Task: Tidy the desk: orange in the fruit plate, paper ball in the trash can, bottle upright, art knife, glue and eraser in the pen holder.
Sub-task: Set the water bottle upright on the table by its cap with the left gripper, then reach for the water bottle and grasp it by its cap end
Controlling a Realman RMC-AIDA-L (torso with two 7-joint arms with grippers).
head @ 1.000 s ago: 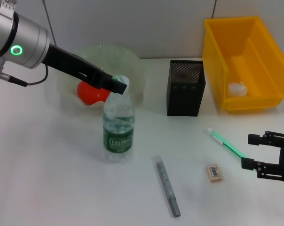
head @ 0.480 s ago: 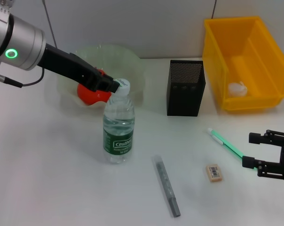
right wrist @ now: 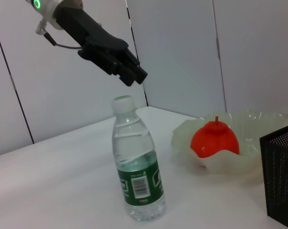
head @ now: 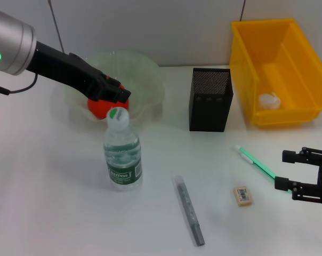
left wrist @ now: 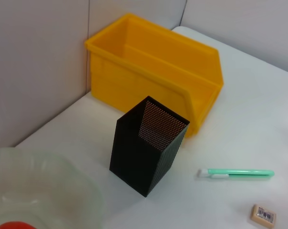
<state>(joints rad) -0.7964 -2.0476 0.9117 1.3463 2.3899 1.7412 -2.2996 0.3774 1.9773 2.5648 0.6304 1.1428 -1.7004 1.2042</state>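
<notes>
The clear water bottle (head: 122,154) with a green label stands upright on the table in front of the fruit plate (head: 145,72). An orange (head: 99,108) lies in that plate. My left gripper (head: 118,96) hovers just above and behind the bottle cap, open and apart from it; the right wrist view shows the left gripper (right wrist: 134,74) clear of the bottle (right wrist: 137,167). The green art knife (head: 257,161), the eraser (head: 242,195) and the grey glue stick (head: 189,209) lie on the table. My right gripper (head: 286,170) is open at the knife's near end. A paper ball (head: 269,100) lies in the yellow trash can (head: 246,69).
The black mesh pen holder (head: 210,100) stands between the fruit plate and the yellow bin. The left wrist view shows the pen holder (left wrist: 149,143), the bin (left wrist: 153,62), the knife (left wrist: 237,173) and the eraser (left wrist: 263,214).
The bottle has shifted left and toward the table's front and now stands free. My left gripper has drawn back left off the cap. The right arm has not moved.
</notes>
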